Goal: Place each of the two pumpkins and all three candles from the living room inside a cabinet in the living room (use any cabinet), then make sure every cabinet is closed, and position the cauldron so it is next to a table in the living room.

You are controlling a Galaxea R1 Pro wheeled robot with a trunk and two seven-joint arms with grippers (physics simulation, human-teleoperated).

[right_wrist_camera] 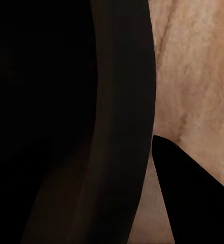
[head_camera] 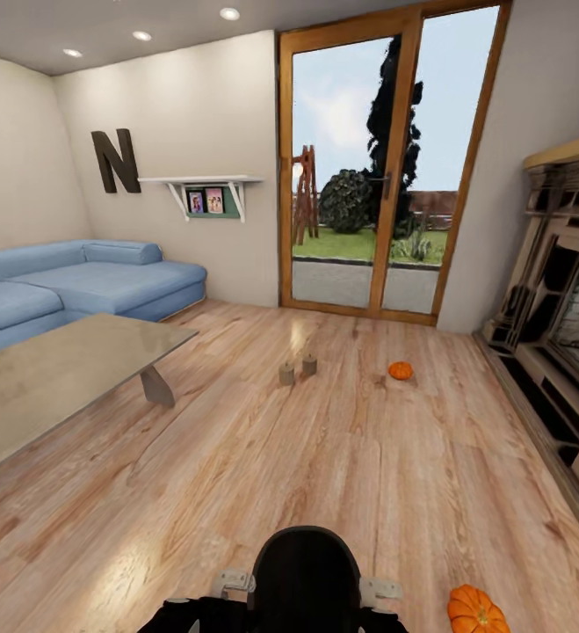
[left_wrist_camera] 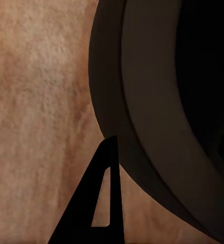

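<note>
Looking out from the head camera, I have the living room spread ahead of me: table (head_camera: 61, 378) at left in front of the sofa (head_camera: 78, 286), glass door (head_camera: 377, 167) straight on, fireplace (head_camera: 561, 299) along the right wall. Two candles (head_camera: 297, 369) stand close together on the floor (head_camera: 342, 475) past the table's corner, and a pumpkin (head_camera: 401, 370) sits a little to their right, apart from them. A second pumpkin (head_camera: 476, 610) lies just beside my base, cut by the bottom edge. I count only two candles; the third I cannot place from here, nor the cabinet.

A black domed shape (head_camera: 307, 576) sits low in the middle, just in front of my trunk. My guess is that I am carrying the cauldron between both arms so it travels with me toward the table, but I cannot confirm it.

Both wrist cameras are nearly blocked. The left shows a dark curved rim (left_wrist_camera: 142, 122) against the floor, with one left fingertip (left_wrist_camera: 99, 203) beside it; the right shows a matching dark curve (right_wrist_camera: 119, 127) and a black fingertip (right_wrist_camera: 188, 198). With one finger visible each side, I cannot tell whether either pair of jaws is open, closed or pressing on the rim.
</note>
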